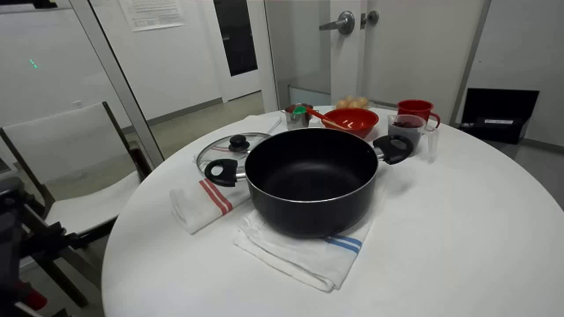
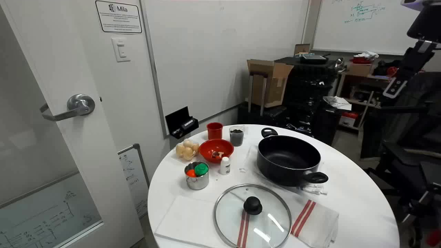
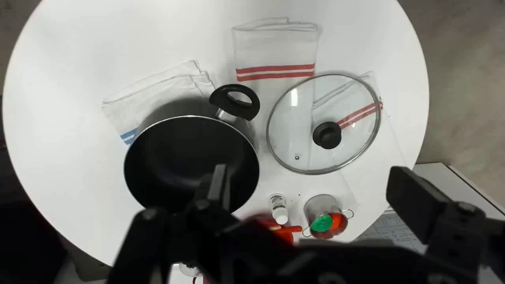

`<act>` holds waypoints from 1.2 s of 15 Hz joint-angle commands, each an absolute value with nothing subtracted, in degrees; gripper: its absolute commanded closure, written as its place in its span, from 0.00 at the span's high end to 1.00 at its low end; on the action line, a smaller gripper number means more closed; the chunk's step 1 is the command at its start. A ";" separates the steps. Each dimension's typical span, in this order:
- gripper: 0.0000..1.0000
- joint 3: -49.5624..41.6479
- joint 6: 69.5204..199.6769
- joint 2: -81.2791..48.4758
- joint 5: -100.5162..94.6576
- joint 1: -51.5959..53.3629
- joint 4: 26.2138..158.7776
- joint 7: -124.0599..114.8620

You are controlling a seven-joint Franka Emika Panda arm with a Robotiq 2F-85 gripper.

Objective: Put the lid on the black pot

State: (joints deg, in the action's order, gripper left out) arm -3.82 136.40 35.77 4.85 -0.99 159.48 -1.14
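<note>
The black pot (image 1: 313,215) stands upright and uncovered on a white towel with blue stripes, and it also shows in an exterior view (image 2: 286,170) and in the wrist view (image 3: 169,146). The glass lid (image 2: 234,213) lies knob up on white towels with red stripes, beside the pot; it also shows in an exterior view (image 1: 216,154) and in the wrist view (image 3: 294,126). My gripper (image 3: 309,175) is open and empty, its fingers wide apart. In an exterior view the gripper (image 2: 395,89) hangs high, well away from the lid and pot.
Near the lid and pot stand a metal cup (image 2: 198,181) with green and orange things, a white bottle (image 2: 225,166), a red bowl (image 2: 216,148), a bag of round yellowish things (image 2: 187,150), a red mug (image 2: 214,131) and a clear measuring cup (image 2: 236,137). The table (image 1: 449,246) is round.
</note>
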 commanded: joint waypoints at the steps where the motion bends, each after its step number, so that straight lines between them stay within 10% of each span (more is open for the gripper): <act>1: 1.00 -3.51 136.11 35.76 5.08 -1.30 159.51 -0.96; 18: 1.00 1.42 133.71 10.57 4.14 6.28 142.18 5.59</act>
